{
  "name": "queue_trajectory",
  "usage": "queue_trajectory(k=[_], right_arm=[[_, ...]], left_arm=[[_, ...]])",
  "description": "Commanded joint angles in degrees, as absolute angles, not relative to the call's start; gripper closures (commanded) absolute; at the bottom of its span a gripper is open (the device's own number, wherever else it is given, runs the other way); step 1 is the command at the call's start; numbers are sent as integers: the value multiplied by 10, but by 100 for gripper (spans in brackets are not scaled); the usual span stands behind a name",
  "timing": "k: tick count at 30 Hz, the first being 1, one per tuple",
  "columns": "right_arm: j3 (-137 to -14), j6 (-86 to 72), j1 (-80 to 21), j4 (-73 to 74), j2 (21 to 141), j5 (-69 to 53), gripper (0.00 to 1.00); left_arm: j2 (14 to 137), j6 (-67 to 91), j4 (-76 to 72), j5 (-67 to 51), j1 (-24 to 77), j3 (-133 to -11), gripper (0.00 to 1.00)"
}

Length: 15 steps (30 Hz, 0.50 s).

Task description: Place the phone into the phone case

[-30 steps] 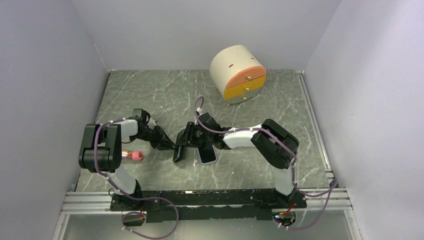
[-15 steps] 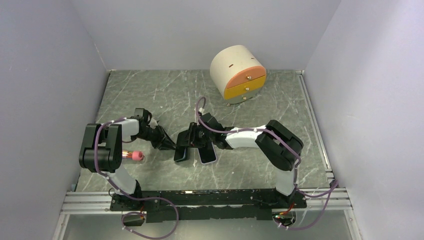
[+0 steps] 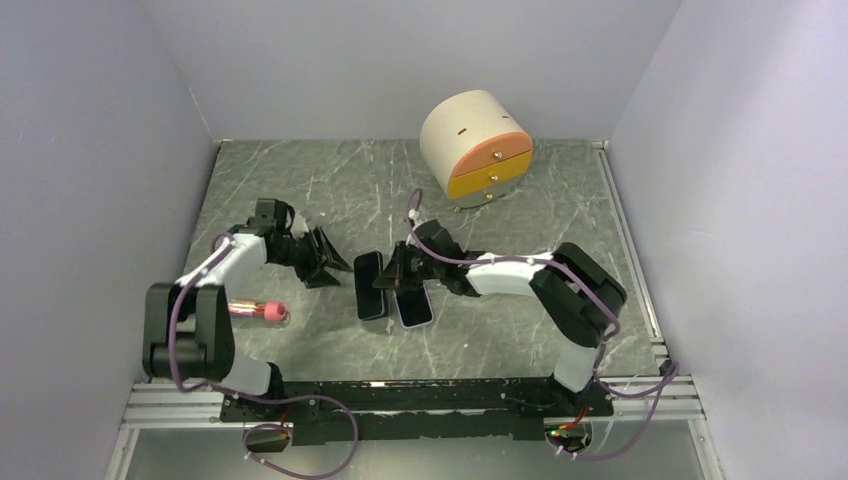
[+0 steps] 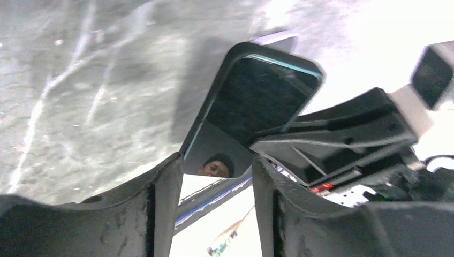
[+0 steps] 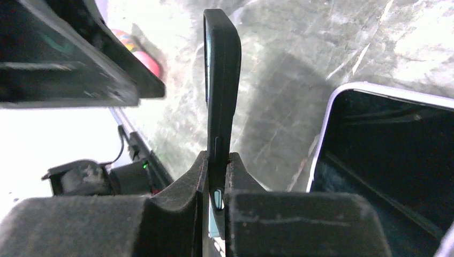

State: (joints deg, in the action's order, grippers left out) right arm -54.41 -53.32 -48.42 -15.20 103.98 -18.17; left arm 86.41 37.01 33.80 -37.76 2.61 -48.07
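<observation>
The phone (image 3: 368, 287) is dark with a glossy screen and lies left of the phone case (image 3: 415, 308). The case has a pale rim and a dark inside and lies open side up on the table. My right gripper (image 3: 392, 275) is shut on the phone's long edge. In the right wrist view the phone (image 5: 222, 80) stands edge-on between the fingers of my right gripper (image 5: 217, 155), with the case (image 5: 391, 160) to its right. My left gripper (image 3: 325, 262) is open and empty, left of the phone and apart from it. The phone (image 4: 257, 96) shows beyond my left gripper (image 4: 217, 160).
A round cream cabinet with orange drawers (image 3: 477, 145) stands at the back right. A pink-capped tube (image 3: 262, 311) lies at the near left by the left arm. The walls close in on both sides.
My left gripper has let go of the phone, opened and risen. The right gripper still holds the phone, which sits beside the case.
</observation>
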Motion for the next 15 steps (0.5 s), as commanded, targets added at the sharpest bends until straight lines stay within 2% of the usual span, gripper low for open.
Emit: queue_trajectory(k=[1,3,5,9,15], right_arm=[[-513,-483,-461,-250,944,-270,100],[-501,-459,-458,-241,909,-285,100],[-484,-443,-455,-237,871,-292,100],[-449,-458,-441,-291,805,-336,100],[-427,-494,-437,-360,753,-378,100]], left_arm=[[755,320,356,-423,26,-527,36],[713,308,340,-461,26,-532,25],[688,305,319,-511,26,-536,21],[658,339,247,-601,26,-519,19],[632,412,119,-693,29,-461,22]])
